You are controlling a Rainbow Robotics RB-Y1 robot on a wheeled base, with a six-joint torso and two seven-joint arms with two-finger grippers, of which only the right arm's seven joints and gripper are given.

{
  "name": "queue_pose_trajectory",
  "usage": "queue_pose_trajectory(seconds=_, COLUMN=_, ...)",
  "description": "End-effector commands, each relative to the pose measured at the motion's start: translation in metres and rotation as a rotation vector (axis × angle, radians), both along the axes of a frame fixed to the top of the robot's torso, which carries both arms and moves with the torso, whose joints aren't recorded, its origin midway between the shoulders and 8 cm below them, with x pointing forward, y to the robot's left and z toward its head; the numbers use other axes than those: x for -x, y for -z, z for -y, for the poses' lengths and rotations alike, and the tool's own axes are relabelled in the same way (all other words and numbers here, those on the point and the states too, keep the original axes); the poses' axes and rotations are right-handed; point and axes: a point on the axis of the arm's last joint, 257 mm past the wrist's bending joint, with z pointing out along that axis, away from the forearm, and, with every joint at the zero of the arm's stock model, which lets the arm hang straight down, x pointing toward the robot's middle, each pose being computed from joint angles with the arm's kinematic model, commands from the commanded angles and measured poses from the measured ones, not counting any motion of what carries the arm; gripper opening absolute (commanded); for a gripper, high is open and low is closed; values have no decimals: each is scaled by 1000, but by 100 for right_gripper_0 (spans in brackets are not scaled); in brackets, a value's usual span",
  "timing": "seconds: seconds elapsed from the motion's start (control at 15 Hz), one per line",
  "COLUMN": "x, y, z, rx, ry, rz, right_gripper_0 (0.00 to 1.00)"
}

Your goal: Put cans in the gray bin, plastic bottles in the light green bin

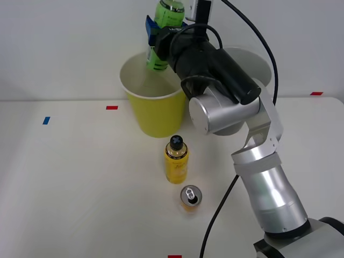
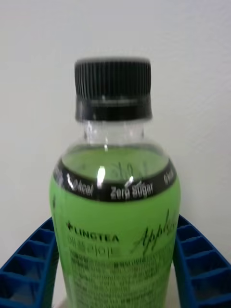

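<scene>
Top centre: right gripper [image 1: 156, 33] releasing the green bottle [image 1: 164, 32] above the lime bin [image 1: 153, 110]. Gray bin [image 1: 252, 62] behind the arm. Lower centre: yellow bottle [image 1: 176, 160] and can [image 1: 190, 198] stand on the table [image 1: 75, 183]

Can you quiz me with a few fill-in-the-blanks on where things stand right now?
1. The right tool is releasing the ____ bottle.
2. That bottle hangs over the ____ bin.
3. On the table, the yellow bottle stands ____.
4. The can is nearer the robot than the ____ bottle.

Answers: green; light green; upright; yellow
</scene>
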Motion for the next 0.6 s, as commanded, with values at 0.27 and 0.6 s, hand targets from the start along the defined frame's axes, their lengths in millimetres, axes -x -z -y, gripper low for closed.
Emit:
queue_pose_trajectory(seconds=0.27, x=3, y=2, z=-6, rx=9, ry=-11, rz=0, right_gripper_0=100)
queue_pose_trajectory(seconds=0.6, x=4, y=2, z=-9, rx=16, ry=-13, rz=4, right_gripper_0=100)
